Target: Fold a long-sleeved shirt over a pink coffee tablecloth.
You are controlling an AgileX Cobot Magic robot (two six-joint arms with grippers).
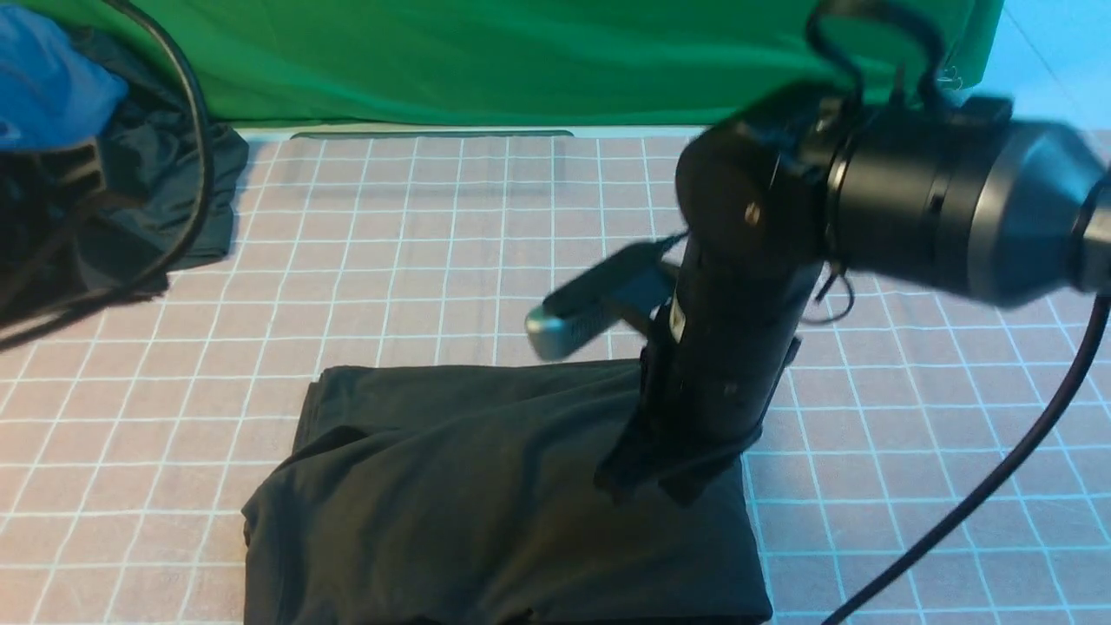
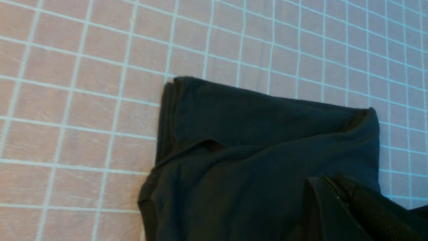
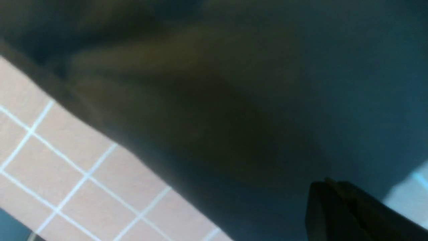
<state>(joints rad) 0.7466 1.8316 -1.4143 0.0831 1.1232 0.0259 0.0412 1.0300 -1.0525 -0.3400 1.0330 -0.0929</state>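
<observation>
We see the long-sleeved shirt [image 1: 486,495] folded into a block on the pink coffee tablecloth [image 1: 417,252]. Our right hand [image 1: 655,477], fingers closed together, presses down on its right part; our left hand [image 2: 337,197], also closed, hovers to the left of the shirt.

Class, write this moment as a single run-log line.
shirt: folded bundle on pink tablecloth | right end effector: shut, down on shirt's right side | left end effector: shut, raised left of shirt | print: hidden
</observation>
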